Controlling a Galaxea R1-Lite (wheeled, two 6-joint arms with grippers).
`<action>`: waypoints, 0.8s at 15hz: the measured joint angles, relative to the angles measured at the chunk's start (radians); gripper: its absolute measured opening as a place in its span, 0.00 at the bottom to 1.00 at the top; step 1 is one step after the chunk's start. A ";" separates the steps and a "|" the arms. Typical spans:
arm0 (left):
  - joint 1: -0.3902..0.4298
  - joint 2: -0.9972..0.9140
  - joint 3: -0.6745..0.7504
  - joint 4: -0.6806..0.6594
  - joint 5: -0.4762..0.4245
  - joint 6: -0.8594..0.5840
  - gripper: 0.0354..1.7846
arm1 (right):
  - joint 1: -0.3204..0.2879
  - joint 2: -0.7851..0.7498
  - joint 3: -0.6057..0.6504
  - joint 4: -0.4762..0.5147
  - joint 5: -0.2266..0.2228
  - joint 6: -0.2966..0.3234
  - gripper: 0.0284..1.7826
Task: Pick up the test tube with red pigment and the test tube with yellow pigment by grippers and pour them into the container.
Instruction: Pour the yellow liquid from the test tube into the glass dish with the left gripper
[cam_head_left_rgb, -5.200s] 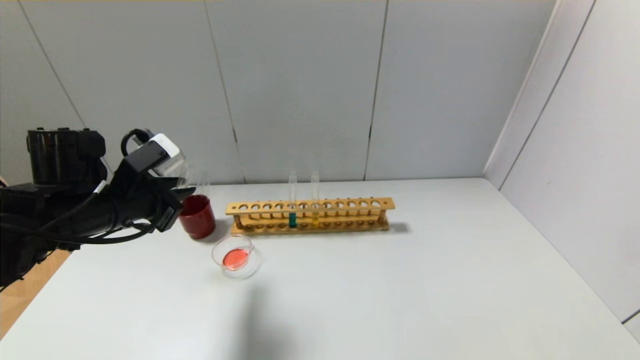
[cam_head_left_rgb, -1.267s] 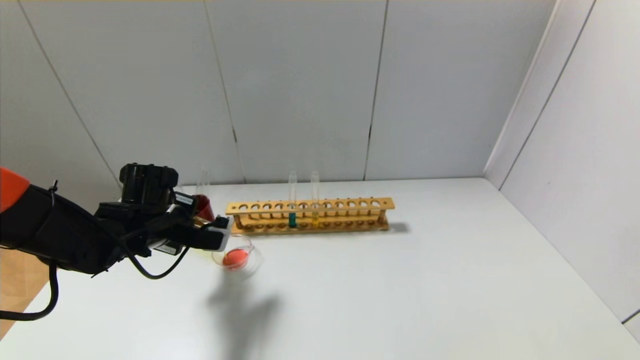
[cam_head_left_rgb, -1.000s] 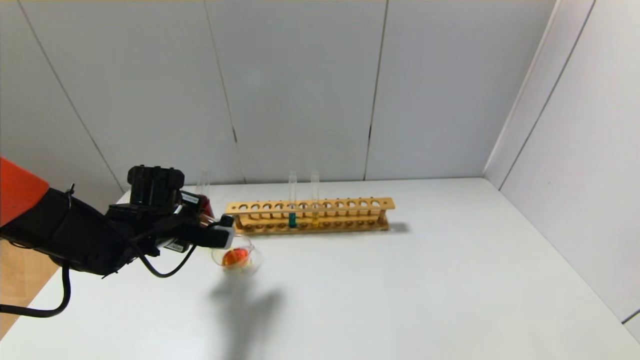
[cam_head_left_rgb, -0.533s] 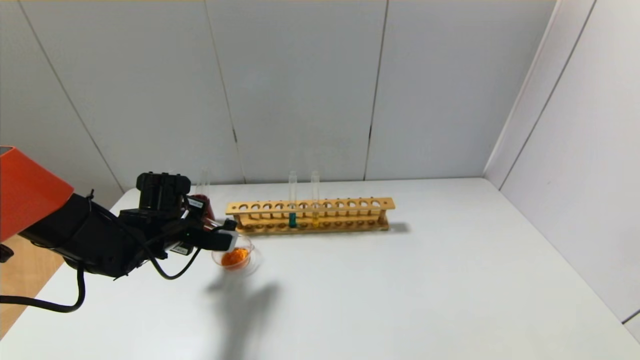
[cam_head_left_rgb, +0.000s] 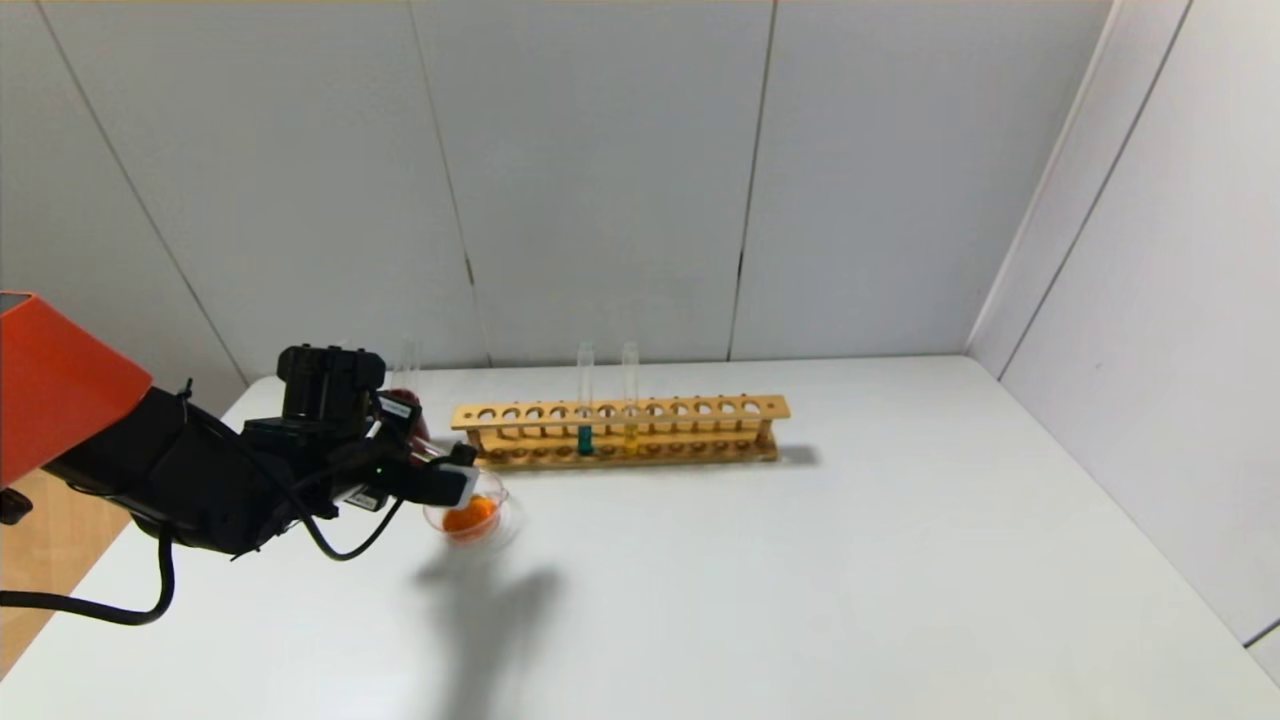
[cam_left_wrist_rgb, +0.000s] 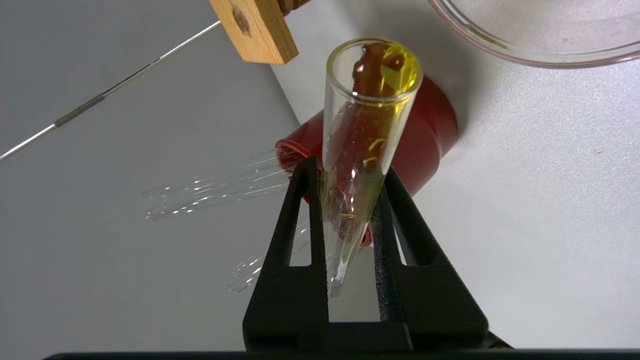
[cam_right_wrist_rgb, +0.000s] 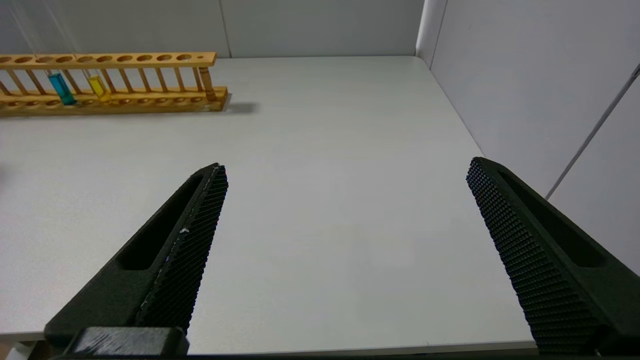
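My left gripper (cam_head_left_rgb: 455, 485) is shut on a clear test tube (cam_left_wrist_rgb: 370, 100) and holds it tipped, mouth down, over the near-left rim of the clear glass container (cam_head_left_rgb: 512, 520). The tube holds only a yellow film and drops, as the left wrist view (cam_left_wrist_rgb: 348, 167) shows. The container holds orange liquid. No tube with red liquid shows. My right gripper (cam_right_wrist_rgb: 347, 165) is open and empty, held up in front of the table's near edge, out of the head view.
A dark red cup (cam_left_wrist_rgb: 430, 135) with empty clear tubes (cam_left_wrist_rgb: 215, 182) stands just behind my left gripper. A wooden rack (cam_head_left_rgb: 620, 430) behind holds a teal tube (cam_head_left_rgb: 585, 400) and a yellow tube (cam_head_left_rgb: 630, 395). Walls stand behind and to the right.
My left gripper came down from the red cup to the container with the tube and tipped it. The liquid in the container turned from red to orange.
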 joint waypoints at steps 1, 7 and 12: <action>0.000 -0.001 -0.001 0.000 0.000 0.017 0.16 | 0.000 0.000 0.000 0.000 0.000 0.000 0.98; 0.000 -0.019 -0.005 -0.004 0.022 0.090 0.16 | 0.000 0.000 0.000 0.000 0.000 0.000 0.98; -0.013 -0.024 0.003 -0.019 0.023 0.097 0.16 | 0.000 0.000 0.000 0.000 0.000 0.000 0.98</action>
